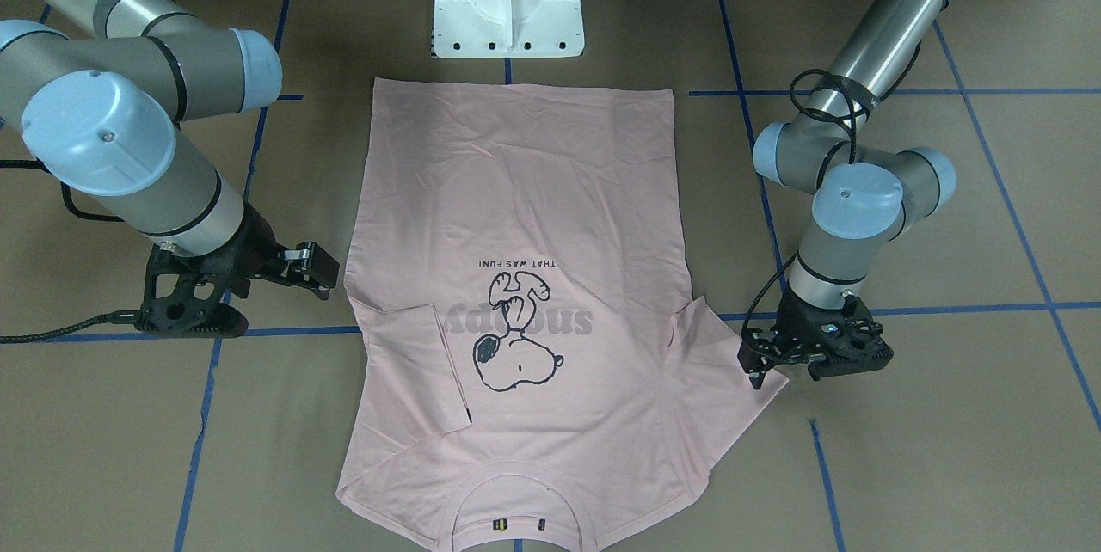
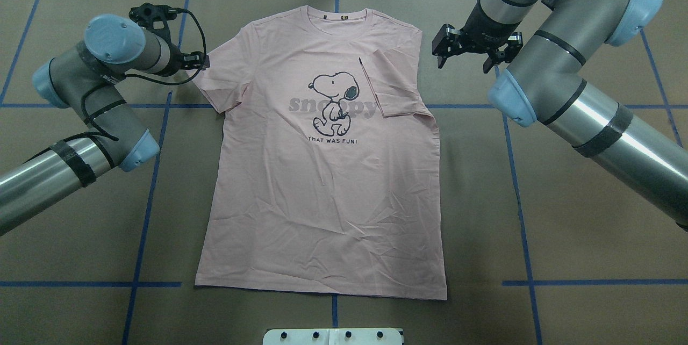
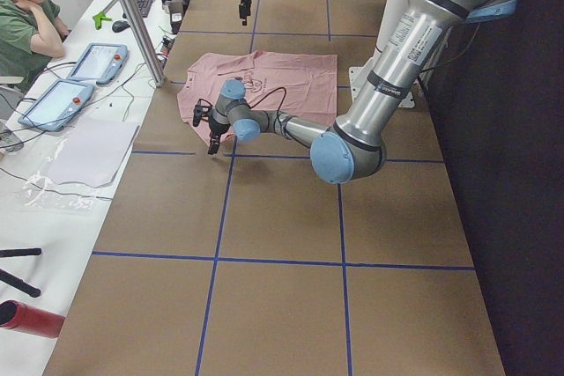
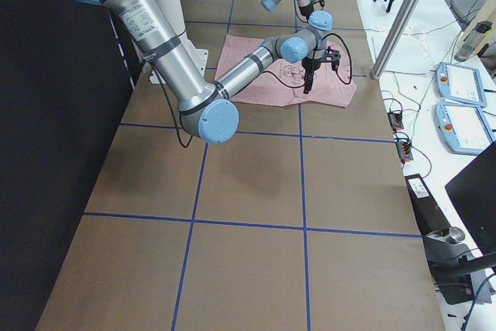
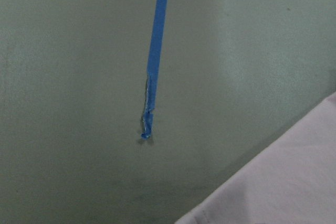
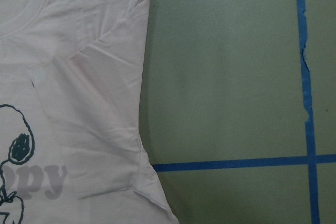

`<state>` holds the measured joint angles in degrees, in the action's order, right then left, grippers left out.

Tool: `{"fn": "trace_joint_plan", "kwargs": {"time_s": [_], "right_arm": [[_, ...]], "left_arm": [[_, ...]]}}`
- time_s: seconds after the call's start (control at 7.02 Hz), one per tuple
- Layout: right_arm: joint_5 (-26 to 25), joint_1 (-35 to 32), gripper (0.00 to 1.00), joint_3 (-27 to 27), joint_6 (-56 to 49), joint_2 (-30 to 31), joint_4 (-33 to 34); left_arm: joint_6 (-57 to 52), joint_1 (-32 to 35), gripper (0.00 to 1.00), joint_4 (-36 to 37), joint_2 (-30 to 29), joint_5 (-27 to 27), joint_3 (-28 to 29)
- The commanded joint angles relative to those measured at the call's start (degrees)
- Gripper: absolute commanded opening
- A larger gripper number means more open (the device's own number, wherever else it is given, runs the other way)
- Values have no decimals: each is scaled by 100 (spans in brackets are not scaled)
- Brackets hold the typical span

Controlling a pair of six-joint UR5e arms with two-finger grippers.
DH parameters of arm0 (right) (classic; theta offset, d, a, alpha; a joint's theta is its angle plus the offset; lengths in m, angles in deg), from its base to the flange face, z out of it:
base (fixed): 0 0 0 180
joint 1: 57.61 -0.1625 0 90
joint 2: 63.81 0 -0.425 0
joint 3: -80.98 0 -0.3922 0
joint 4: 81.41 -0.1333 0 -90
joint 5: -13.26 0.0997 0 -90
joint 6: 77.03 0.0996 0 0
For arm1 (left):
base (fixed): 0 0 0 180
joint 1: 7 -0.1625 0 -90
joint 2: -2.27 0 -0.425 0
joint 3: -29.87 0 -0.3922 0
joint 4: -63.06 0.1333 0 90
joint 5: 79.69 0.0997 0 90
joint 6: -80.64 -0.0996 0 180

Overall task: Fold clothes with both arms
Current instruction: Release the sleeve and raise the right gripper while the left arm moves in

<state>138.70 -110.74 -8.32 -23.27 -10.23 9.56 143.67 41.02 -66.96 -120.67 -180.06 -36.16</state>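
Note:
The pale pink T-shirt (image 2: 322, 200) lies flat and face up on the brown table, its Snoopy print (image 2: 333, 103) showing and its collar at the far side. One sleeve (image 2: 392, 87) is folded over the front on my right side. The other sleeve (image 2: 215, 87) lies spread out. My left gripper (image 2: 203, 60) points down at the tip of the spread sleeve (image 1: 731, 354); its jaws look open and the sleeve lies flat (image 5: 283, 182). My right gripper (image 2: 463, 60) is open and empty, raised beside the shirt's shoulder (image 6: 89, 103).
The white pedestal (image 1: 507, 2) stands at the shirt's hem end. Blue tape lines (image 2: 516, 173) cross the brown table cover. An operator (image 3: 22, 15) sits by a side table with tablets (image 3: 53, 103) beyond the far edge.

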Motion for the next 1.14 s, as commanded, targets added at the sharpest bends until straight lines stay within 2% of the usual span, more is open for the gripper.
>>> {"fn": "trace_joint_plan", "kwargs": {"time_s": [0.0, 0.57, 0.71, 0.85, 1.0], "right_arm": [[-2, 5, 100, 1, -6, 3, 0], [-2, -12, 100, 1, -6, 3, 8], [-2, -12, 100, 1, -6, 3, 0], [-2, -12, 100, 1, -6, 12, 0], [-2, -21, 100, 1, -6, 12, 0]], "left_arm": [[-1, 6, 88, -58, -63, 0, 117], [-80, 6, 86, -58, -63, -26, 91], [-80, 6, 75, -49, -63, -26, 91], [-72, 6, 55, -49, -72, -26, 91], [-72, 6, 29, -49, -72, -26, 91]]}}
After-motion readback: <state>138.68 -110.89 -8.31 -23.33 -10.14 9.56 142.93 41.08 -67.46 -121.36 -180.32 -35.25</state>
